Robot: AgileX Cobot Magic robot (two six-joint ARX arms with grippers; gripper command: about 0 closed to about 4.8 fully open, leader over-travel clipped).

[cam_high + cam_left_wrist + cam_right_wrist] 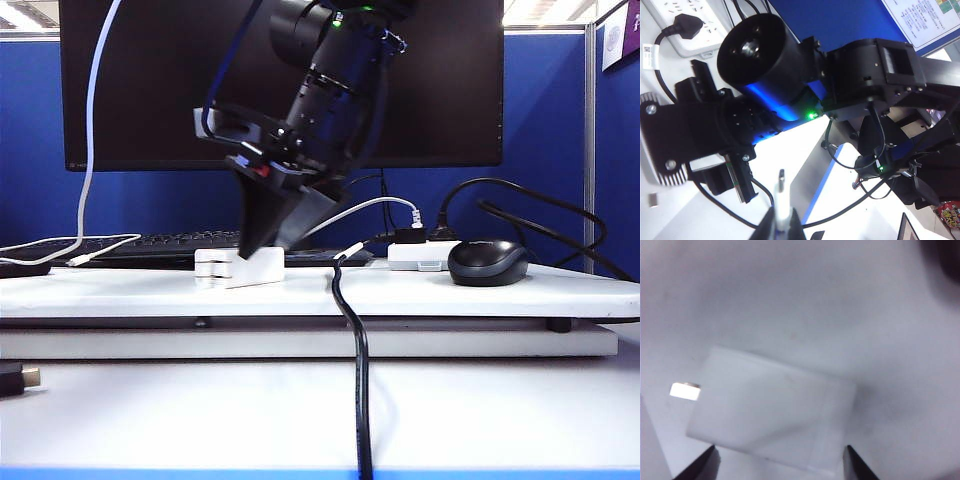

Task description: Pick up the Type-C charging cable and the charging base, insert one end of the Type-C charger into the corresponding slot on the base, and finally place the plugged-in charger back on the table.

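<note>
Table first, since it's the biggest thing here: a wide white board with a thick edge, and a big dark monitor standing behind it in the exterior view. Next down in size is the right arm, which leans down across the middle of that view, and the left wrist view looks over the same black arm from higher up. A black keyboard sits at the back left of the table and a black mouse to the right, with a small white box with black plugs just beside the mouse. A thick black cable drops over the front edge. The charging base is on the table in front of the keyboard. The right gripper is down on it with its jaws spread wide, one fingertip on each side of the block in the right wrist view, and honestly I can't say if they're touching it. The left gripper isn't in the exterior view at all. Its own camera shows it clamped tight on the white connector of the Type-C charging cable, metal tip sticking out past the fingers. In the exterior view that thin white cable hangs down from above on the left and trails onto the table.
</note>
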